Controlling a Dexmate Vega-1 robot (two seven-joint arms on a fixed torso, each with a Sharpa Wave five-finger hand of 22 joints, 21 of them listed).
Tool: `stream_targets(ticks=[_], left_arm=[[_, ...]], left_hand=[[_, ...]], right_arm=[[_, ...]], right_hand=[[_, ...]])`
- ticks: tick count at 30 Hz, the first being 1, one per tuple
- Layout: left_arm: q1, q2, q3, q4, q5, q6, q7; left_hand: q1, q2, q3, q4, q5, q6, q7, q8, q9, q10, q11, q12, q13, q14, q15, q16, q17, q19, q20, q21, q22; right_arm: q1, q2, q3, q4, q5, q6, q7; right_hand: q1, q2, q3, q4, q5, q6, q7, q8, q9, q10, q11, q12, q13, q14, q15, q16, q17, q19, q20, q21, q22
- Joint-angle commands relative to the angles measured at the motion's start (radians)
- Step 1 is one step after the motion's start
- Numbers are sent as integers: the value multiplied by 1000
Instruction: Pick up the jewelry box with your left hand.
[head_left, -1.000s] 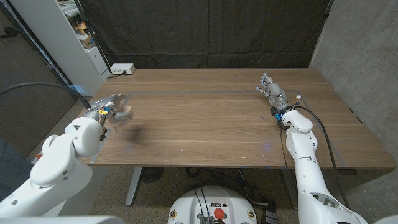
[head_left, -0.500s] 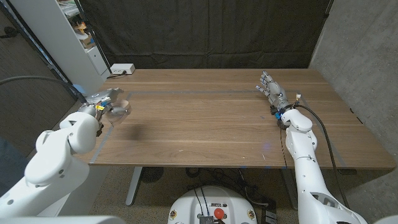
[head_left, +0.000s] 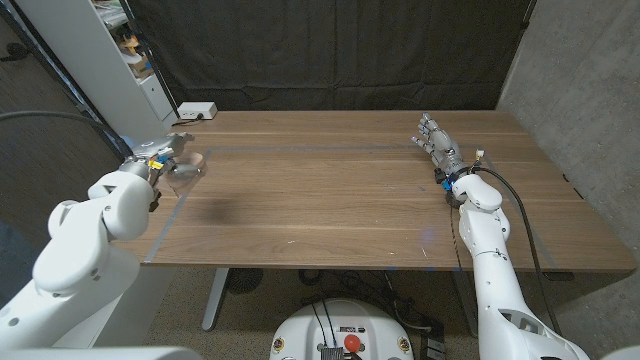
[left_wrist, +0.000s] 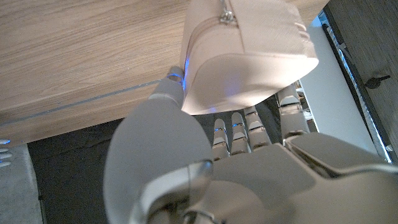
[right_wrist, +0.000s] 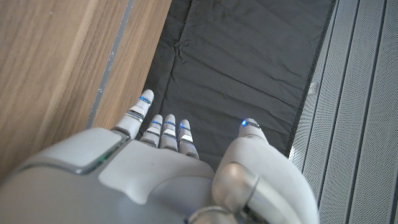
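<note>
One pale jewelry box (left_wrist: 245, 56) sits clasped in the left hand (head_left: 172, 160), lifted off the desk (head_left: 340, 190) at nine o'clock, while the right hand (head_left: 436, 143), fingers spread and empty, waits at three o'clock.

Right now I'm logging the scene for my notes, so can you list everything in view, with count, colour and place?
Soft zippered jewelry box: one, pale pink, held in the left hand above the table's left edge.
Wooden table: one, brown, with a faint line running along its far part.
White power strip: one, at the table's far left corner.
Black curtain: one, behind the table.
White shelf unit: one, to the far left, with small items too blurred to name.
Grey wall: one, on the right.
Left hand: one, grey and white, grips the jewelry box.
Right hand: one, grey and white, fingers apart, holding nothing, at the table's far right.
</note>
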Motion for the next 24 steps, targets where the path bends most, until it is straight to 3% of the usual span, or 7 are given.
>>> stream_targets(ticks=[1,24], left_arm=[[-24,-26,-11,-5,45,-27,-39],[-55,-77,11,17,70,-68,-81]], left_hand=[[77,84,0,0,8,11,0,0,5,-1,4,5,4,7,-2,4,4,50,-53,4,3],[80,86,0,-5,10,14,1,-2,6,0,2,6,8,10,-2,2,5,46,-53,1,3]], right_arm=[[-2,4,2,-7,-2,-8,-6],[-25,6,17,-32,-4,-21,-7]], right_hand=[[-4,4,2,-4,7,8,-8,1,1,8,5,0,2,8,5,9,1,9,-2,-3,2],[-4,5,2,-6,7,11,-9,2,1,7,2,-1,2,8,5,8,1,9,-1,-4,2]])
